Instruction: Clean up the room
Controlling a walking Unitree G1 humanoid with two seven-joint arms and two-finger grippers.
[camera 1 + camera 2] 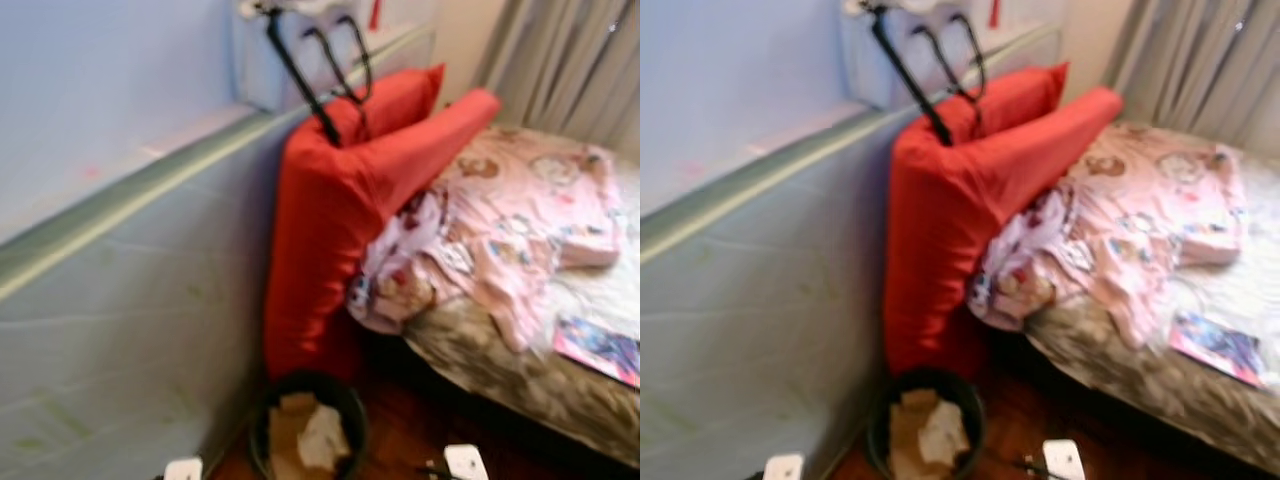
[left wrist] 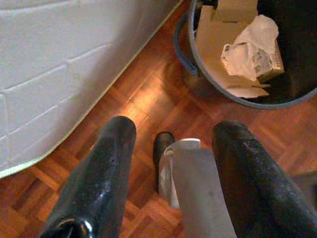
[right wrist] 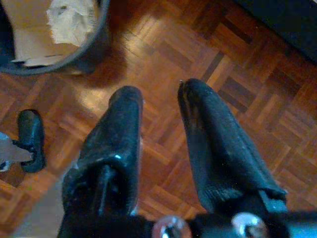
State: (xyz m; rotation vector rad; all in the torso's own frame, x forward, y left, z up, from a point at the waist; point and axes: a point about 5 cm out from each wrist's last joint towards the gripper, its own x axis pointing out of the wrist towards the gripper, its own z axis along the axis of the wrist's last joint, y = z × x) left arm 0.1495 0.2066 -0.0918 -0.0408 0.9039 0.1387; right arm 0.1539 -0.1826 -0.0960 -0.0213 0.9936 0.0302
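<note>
A dark round bin stands on the wood floor by the wall, holding cardboard and crumpled white paper. On the bed lie a rumpled pink printed blanket and a bright magazine near the bed's edge. Two red cushions lean at the head of the bed. My left gripper hangs open above the parquet, with the bin just beyond its fingers. My right gripper also hangs open over the floor, nothing between its fingers, the bin off to one side.
A pale blue wall with a green rail runs along my left. Black looped straps hang over the top of the cushions. Grey curtains hang behind the bed. My grippers hang on either side of the bin.
</note>
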